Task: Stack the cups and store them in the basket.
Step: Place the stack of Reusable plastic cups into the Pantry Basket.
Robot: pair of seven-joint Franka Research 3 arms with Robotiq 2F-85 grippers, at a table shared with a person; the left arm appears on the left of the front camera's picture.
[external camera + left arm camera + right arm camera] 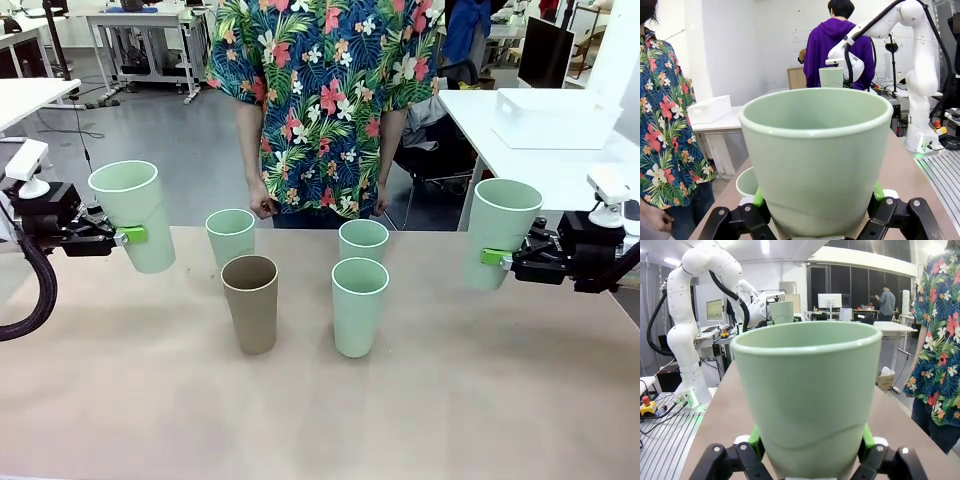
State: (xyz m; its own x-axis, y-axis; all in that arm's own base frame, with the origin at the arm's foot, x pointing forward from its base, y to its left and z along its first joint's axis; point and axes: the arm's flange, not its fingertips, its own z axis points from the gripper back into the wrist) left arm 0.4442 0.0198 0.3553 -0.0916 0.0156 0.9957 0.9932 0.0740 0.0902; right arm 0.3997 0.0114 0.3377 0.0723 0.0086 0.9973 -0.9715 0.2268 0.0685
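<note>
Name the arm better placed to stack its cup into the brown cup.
Left, probably. The left claw holds its green cup nearer the brown cup; the right claw is farther off.

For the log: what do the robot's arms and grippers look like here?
Both arms are glossy white with rounded joints; the left arm and right arm each carry a black cable. The left gripper and right gripper are black with green pads, a small white camera mounted above each.

Five mint green cups [360, 305] and one tan-brown cup [250, 302] are showing; the left gripper [136, 236] and right gripper [489, 257] are each holding one mint green cup.
</note>
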